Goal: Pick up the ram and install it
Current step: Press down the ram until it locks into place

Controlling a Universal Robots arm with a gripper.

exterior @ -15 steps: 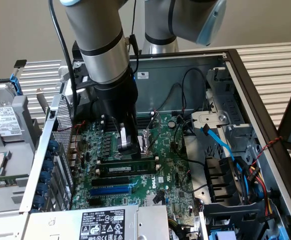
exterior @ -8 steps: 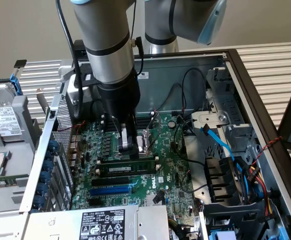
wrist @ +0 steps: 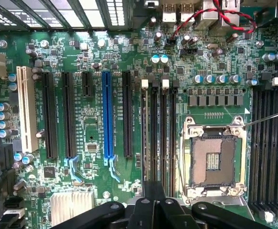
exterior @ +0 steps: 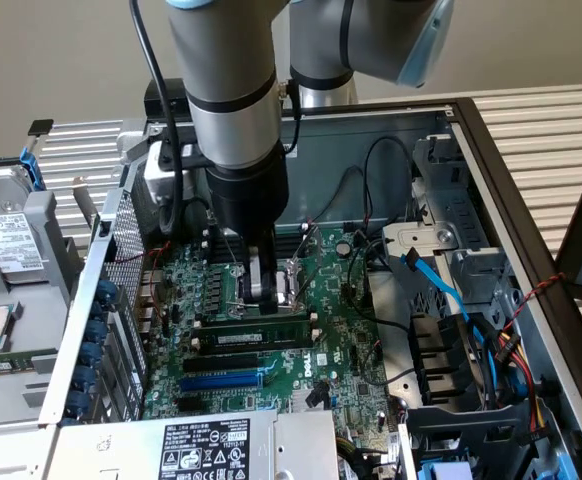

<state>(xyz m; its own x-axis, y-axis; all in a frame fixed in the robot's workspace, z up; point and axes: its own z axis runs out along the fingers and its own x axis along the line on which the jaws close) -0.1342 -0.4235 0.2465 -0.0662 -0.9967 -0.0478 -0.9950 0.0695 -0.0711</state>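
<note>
While the ram (exterior: 254, 332) stands on edge in a memory slot on the motherboard (exterior: 346, 345), long axis running toward the exterior view's left and right, the gripper (exterior: 262, 292) sits directly above it, jaws clenched, touching or just above its top edge.
</note>
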